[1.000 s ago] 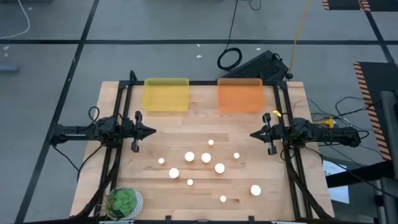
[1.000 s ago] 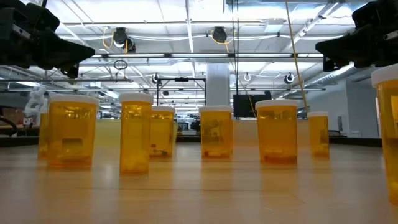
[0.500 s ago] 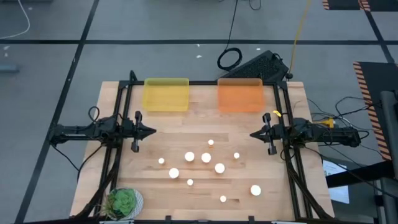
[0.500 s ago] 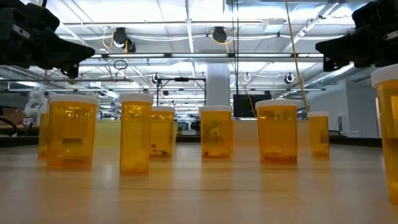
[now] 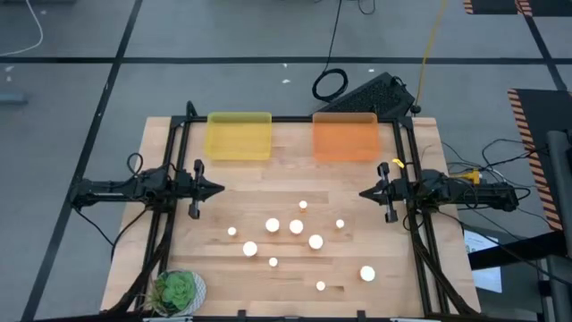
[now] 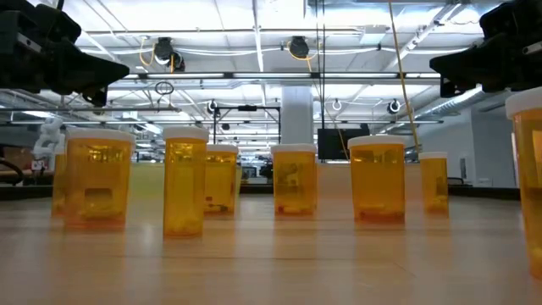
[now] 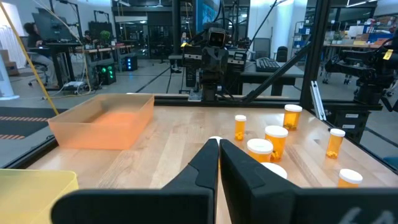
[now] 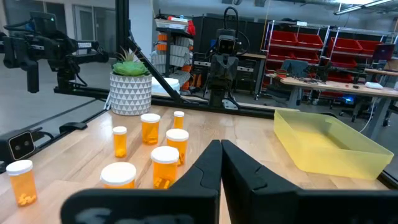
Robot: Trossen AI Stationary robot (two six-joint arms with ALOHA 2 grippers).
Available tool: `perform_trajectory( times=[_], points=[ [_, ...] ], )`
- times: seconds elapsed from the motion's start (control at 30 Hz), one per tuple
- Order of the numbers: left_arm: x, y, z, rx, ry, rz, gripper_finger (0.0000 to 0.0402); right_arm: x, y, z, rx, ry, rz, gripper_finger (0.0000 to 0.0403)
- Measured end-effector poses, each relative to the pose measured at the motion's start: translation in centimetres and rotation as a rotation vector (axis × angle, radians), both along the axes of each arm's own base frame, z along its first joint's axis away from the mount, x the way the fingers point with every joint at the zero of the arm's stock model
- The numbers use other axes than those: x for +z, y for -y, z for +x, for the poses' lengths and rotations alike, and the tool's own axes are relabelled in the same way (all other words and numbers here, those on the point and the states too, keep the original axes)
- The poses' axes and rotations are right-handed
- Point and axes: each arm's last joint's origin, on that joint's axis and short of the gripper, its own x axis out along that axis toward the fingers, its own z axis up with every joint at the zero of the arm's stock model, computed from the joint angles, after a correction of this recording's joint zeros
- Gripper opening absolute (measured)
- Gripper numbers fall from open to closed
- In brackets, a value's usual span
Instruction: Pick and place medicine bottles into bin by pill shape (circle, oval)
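My table is light wood, with a yellow bin and an orange bin along the upper edge of the high view, a green plant in a pot at the lower left, and grey floor with black lines and cables all around. The medicine bottles stand in a loose bunch in the lower middle of the table, white caps up, none in a bin. My left claw waits at the left side and my right claw at the right side, both pinched closed and holding nothing, with a big workshop of desks, lights and red shelves behind.
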Motion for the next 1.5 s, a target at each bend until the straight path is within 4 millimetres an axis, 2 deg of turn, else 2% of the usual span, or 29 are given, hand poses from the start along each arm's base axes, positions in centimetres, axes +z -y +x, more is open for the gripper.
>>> perform_trajectory(
  times=[1.5],
  points=[
    [0.0,-0.01,0.0,0.001,0.0,0.005,0.0019,0.31,-0.01,-0.02,0.005,0.029,0.008,0.0]
  ],
)
